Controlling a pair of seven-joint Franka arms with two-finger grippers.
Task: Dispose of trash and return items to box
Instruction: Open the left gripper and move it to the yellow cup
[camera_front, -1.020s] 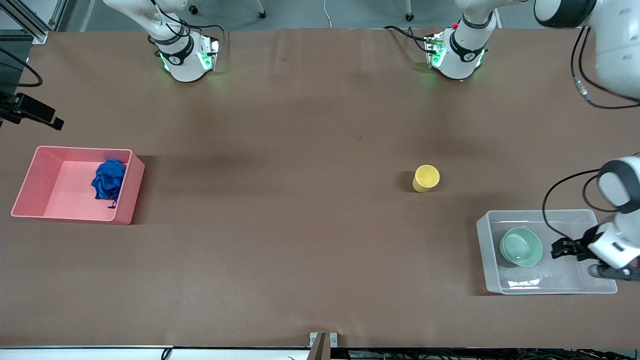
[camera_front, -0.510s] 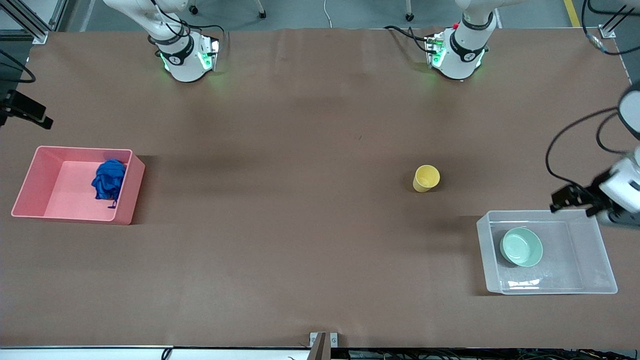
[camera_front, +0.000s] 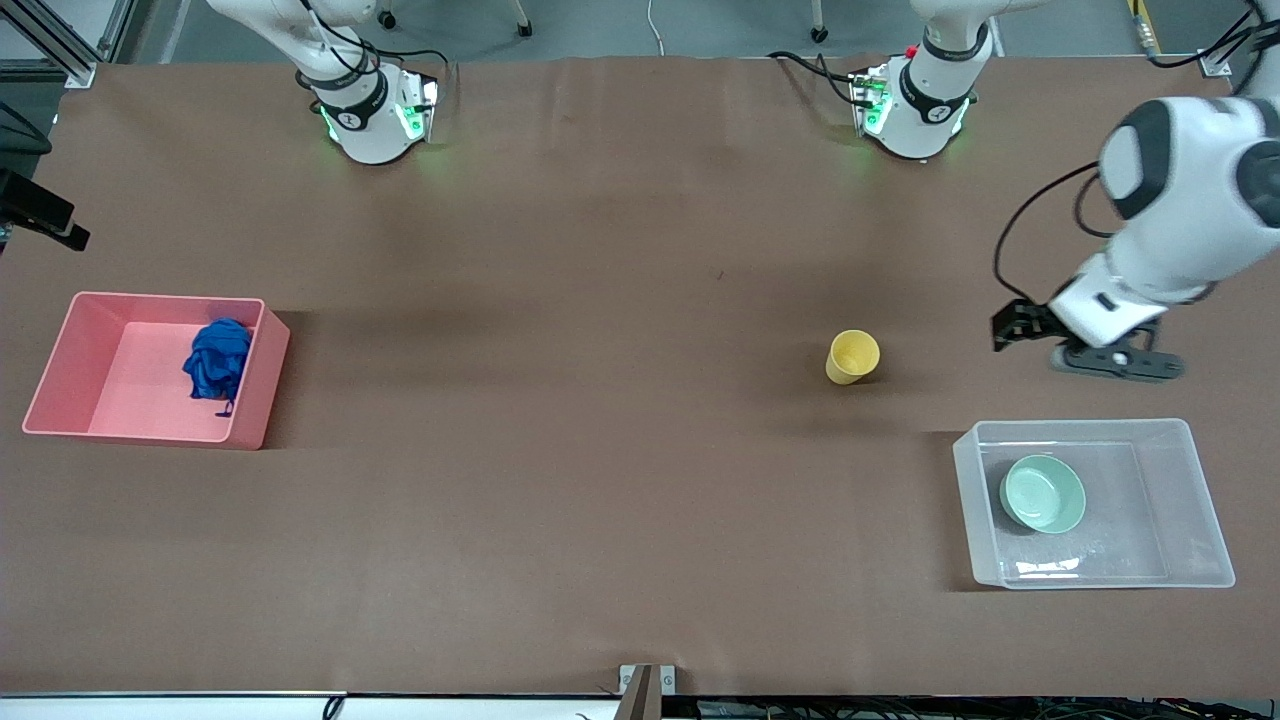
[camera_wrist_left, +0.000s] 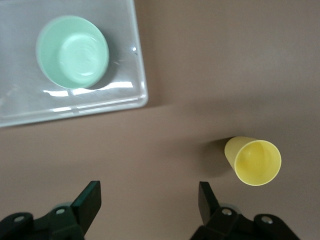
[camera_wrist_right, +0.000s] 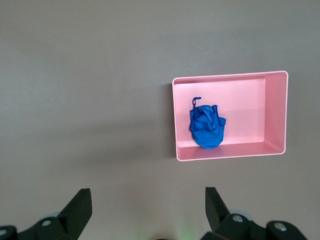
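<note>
The blue wad (camera_front: 217, 360) lies in the pink bin (camera_front: 60, 345); it also shows in the right wrist view (camera_wrist_right: 206, 127). The yellow cup (camera_front: 852, 357) stands on the bare table, also seen in the left wrist view (camera_wrist_left: 252, 161). The mint-green bowl (camera_front: 1043, 493) sits in the clear box (camera_front: 1090, 428), both visible in the left wrist view: bowl (camera_wrist_left: 73, 51), box (camera_wrist_left: 141, 85). My left gripper (camera_front: 1005, 328) is open and empty over bare table between cup and box (camera_wrist_left: 149, 192). My right gripper (camera_wrist_right: 148, 200) is open and empty, high up at the right arm's end (camera_front: 40, 215).
The pink bin (camera_wrist_right: 277, 112) stands near the right arm's end of the table, the clear box near the left arm's end. Both arm bases (camera_front: 370, 110) stand along the table edge farthest from the front camera.
My left gripper has moved from over the clear box, away from the front camera, to bare table beside the cup. The bowl stays in the box. The right gripper drifted slightly outward.
</note>
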